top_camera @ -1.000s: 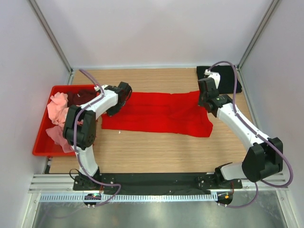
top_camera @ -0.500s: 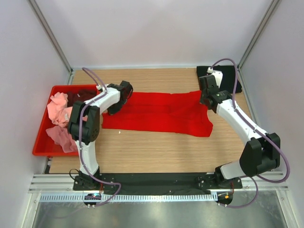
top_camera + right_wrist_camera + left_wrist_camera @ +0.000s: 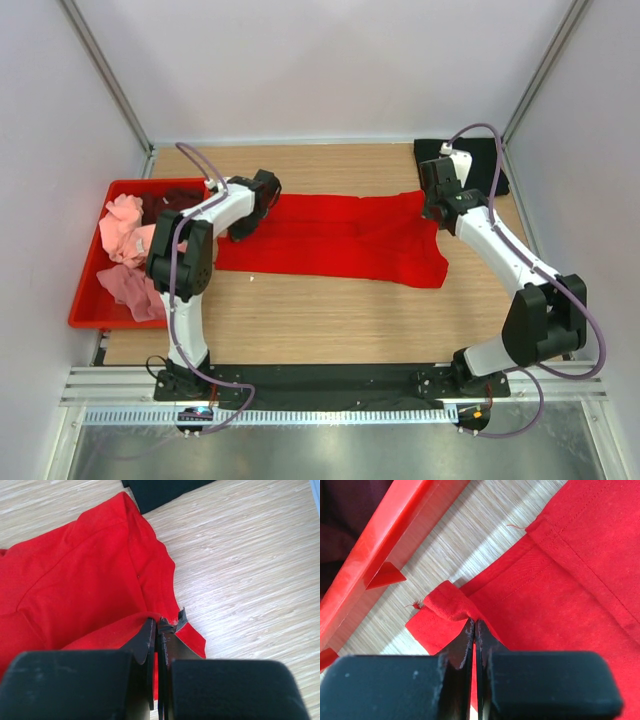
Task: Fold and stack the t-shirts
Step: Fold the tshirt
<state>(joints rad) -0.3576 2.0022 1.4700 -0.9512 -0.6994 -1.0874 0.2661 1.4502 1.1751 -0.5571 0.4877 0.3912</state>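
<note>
Okay, left first: the red crate (image 3: 85,300) holds loose pink shirts (image 3: 120,225) and a dark maroon shirt (image 3: 170,203), none folded yet. The left gripper (image 3: 474,625) has its jaws pinched together on a bunched left corner of the red t-shirt (image 3: 340,240), just beside the crate rim. Over the last second it crept slightly toward the far side. The shirt lies spread across the middle of the table (image 3: 330,320); its near edge barely moved. The right gripper (image 3: 157,622), jaws clamped on a fold at the shirt's right end, also drifted far-side, while that end stayed where it was. Probably tensioning the cloth before a fold; stacking is not yet begun.
</note>
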